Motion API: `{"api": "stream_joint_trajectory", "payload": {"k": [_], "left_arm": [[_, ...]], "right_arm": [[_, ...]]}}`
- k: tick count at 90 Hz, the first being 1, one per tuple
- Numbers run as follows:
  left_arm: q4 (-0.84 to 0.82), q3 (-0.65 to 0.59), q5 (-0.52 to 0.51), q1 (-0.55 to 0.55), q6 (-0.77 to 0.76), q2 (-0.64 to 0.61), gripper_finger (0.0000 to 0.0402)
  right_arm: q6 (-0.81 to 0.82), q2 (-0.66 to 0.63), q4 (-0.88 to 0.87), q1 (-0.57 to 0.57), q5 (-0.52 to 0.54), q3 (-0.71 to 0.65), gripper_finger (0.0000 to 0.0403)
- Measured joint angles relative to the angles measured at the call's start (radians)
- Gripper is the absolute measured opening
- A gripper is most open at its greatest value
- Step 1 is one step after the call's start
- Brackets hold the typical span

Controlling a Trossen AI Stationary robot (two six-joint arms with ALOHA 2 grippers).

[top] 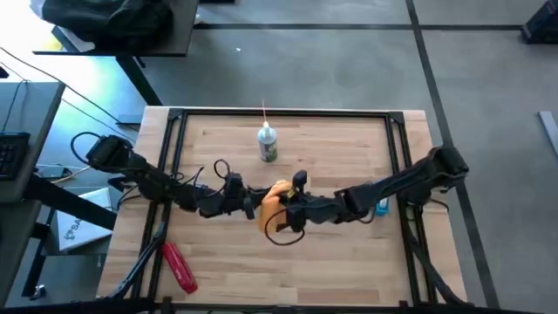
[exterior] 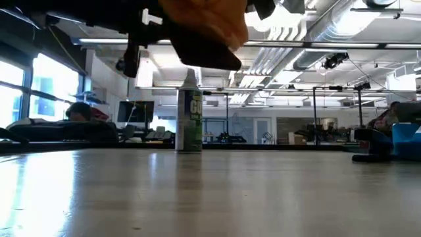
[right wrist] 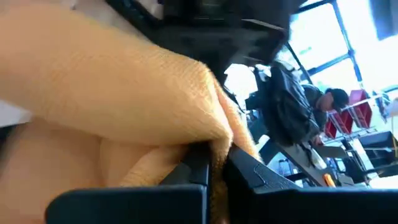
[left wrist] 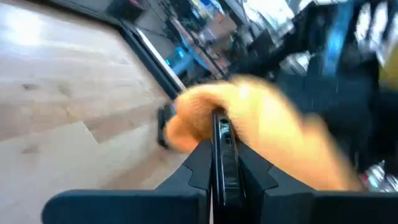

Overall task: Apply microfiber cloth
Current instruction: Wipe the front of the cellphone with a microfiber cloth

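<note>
Both claws meet mid-table: right claw pinches the microfiber cloth; left claw clamps a phone.

Phone mostly hidden behind microfiber cloth; left wrist view blurred.

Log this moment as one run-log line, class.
left gripper: shut on phone | right gripper: shut on microfiber cloth | cloth against phone, mid-table, raised

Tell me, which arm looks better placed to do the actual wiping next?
Probably the right. The right gripper is pinched on the microfiber cloth, while the left gripper grips a thin black phone edge-on against it, above the table's middle.
</note>
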Motion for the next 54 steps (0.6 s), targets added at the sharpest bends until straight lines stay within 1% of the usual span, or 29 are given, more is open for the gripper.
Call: {"api": "stream_joint_trajectory", "payload": {"k": [5,20,30,42,48,54], "left_arm": [[0.001,0.0,0.022,-0.003,0.001,0.001,0.0017],[-0.011,-0.001,0.03,-0.003,-0.008,0.002,0.0017],[-0.012,-0.001,0.025,-0.003,-0.008,0.002,0.0017],[-0.012,-0.001,0.019,-0.004,-0.007,0.002,0.0017],[0.002,-0.001,-0.03,0.0,-0.006,0.002,0.0017],[0.03,0.003,-0.062,0.007,-0.006,-0.004,0.0017]], "right_arm": [[0.016,-0.005,-0.015,-0.001,-0.013,0.0,0.0],[0.143,-0.006,-0.082,-0.005,-0.156,-0.002,0.0],[0.218,-0.007,-0.11,-0.002,-0.183,-0.002,0.0],[0.239,-0.007,-0.128,0.026,-0.213,-0.002,0.0],[0.236,-0.006,-0.143,0.052,-0.259,-0.002,0.0],[0.221,0.0,-0.169,0.083,-0.272,-0.008,0.0]]}}
